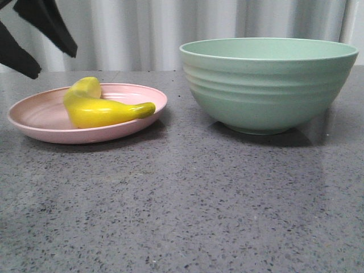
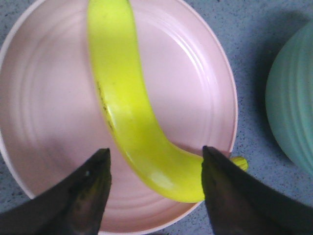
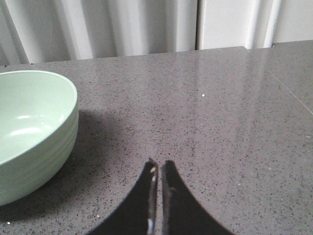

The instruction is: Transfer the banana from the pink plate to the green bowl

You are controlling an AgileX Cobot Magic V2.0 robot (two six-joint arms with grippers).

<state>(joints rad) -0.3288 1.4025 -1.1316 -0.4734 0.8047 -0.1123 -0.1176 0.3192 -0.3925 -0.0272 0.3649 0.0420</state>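
The front camera sits low and close, facing forward across the speckled grey stone table (image 1: 182, 216). The left wrist camera looks straight down, close. The right wrist camera faces obliquely across the tabletop. All share the ribbed mint-green bowl (image 1: 267, 85).

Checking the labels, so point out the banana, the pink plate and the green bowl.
banana (image 1: 105, 112): front view, middle of its body.
pink plate (image 1: 34, 116): front view, bare inner surface.
green bowl (image 1: 267, 91): front view, ribbed outer wall.

Grey speckled glossy tabletop (image 1: 187, 210); pale pleated curtain (image 1: 142, 34) behind.
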